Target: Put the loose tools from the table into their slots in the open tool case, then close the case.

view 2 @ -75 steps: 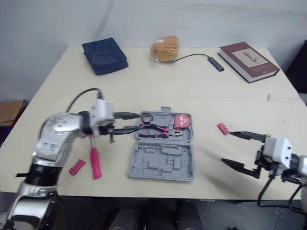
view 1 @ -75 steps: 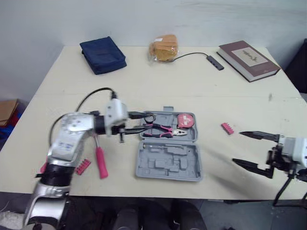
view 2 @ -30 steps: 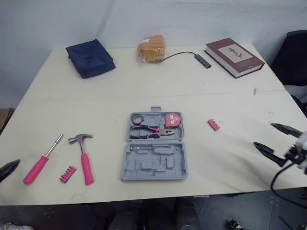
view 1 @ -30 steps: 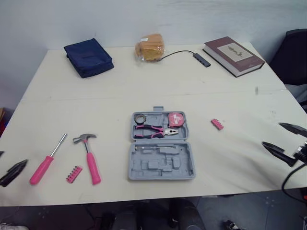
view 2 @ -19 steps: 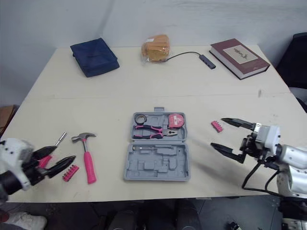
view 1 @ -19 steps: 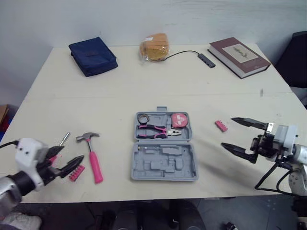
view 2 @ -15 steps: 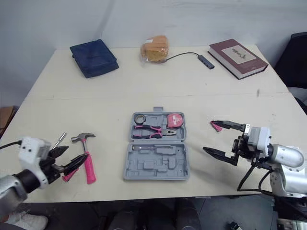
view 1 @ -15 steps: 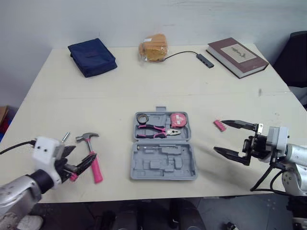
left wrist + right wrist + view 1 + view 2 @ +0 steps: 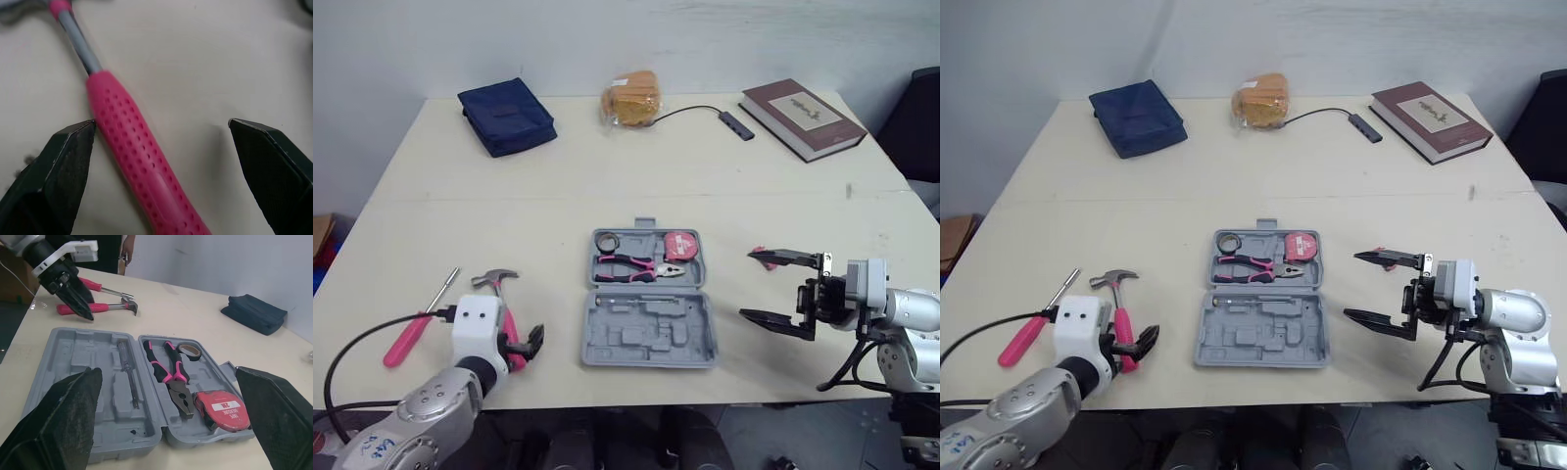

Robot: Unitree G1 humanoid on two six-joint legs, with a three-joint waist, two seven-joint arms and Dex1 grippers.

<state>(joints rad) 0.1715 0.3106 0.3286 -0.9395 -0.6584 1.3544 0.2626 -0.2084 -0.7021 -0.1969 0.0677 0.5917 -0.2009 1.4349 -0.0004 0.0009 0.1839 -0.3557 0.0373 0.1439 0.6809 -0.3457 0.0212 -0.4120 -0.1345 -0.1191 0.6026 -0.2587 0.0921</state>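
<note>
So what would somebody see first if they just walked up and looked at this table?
Probably the grey tool case lying open in the middle of the table, with pink-handled pliers and a red tape measure in its far half. Next, the bright pink hammer near the front left edge, with the robot's left hand open on either side of its handle. The right hand hangs open just right of the case.

You'll find the grey tool case lying open at mid-table. Its far half holds pink-handled pliers, a pink tape measure and a tape roll. Left of it, by the near edge, the pink-handled hammer lies flat, head far. The pink screwdriver lies further left, its shaft angled far-right.
</note>
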